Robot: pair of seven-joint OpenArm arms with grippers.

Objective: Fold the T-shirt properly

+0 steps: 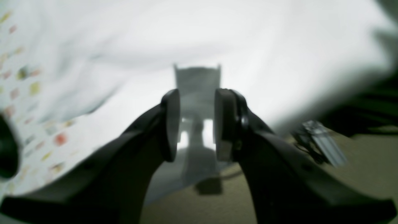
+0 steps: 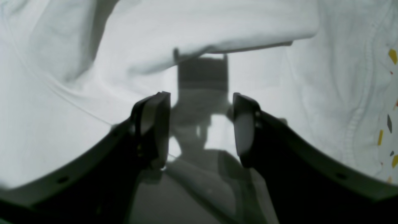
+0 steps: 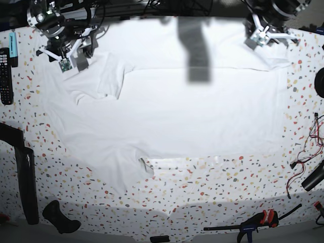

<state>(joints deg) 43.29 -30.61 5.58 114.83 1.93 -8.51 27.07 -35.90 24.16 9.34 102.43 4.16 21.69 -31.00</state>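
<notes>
t-shirt [image 3: 177, 111] spread flat across desk [image 3: 212, 192], sleeves toward left edge. left gripper [image 1: 196, 124] at far right corner, right gripper [image 2: 201, 127] at far left corner; both jaws apart, nothing held.

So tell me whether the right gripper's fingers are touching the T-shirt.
Cannot tell. In the right wrist view the open right gripper sits over the T-shirt, but no view plainly shows contact or gap.

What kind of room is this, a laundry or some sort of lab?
Probably a robotics lab bench: a speckled tabletop holds a white T-shirt, with loose wires, a clamp and a remote control at its edges.
</notes>
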